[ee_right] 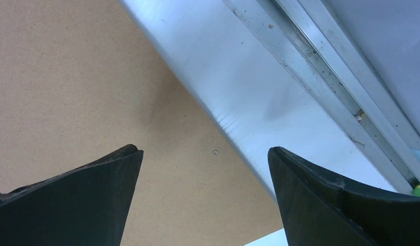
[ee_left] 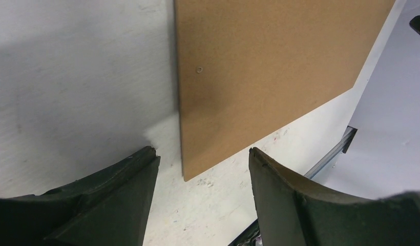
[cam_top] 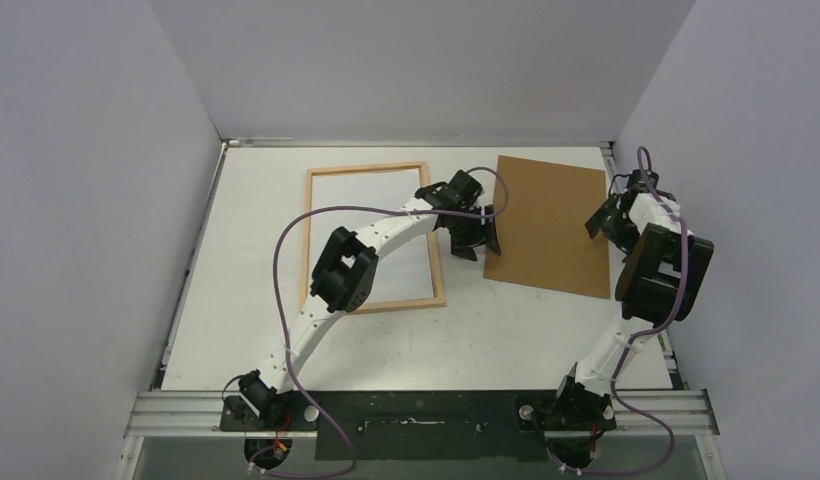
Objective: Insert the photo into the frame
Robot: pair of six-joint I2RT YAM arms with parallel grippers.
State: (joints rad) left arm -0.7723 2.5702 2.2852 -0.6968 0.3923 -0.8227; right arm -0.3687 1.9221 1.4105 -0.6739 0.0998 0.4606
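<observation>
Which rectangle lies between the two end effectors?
The solid brown board, not the light-wood frame: left end effector at its left edge, right end effector at its right.

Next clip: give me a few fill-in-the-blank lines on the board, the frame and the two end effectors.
1. In the top view, the board lies to the ___ of the frame.
2. The left end effector and the right end effector are both ___, holding nothing.
3. Of the two, the ___ one is nearer the frame.
4. The board's colour is ___.

Missing words: right; open; left; brown.
</observation>
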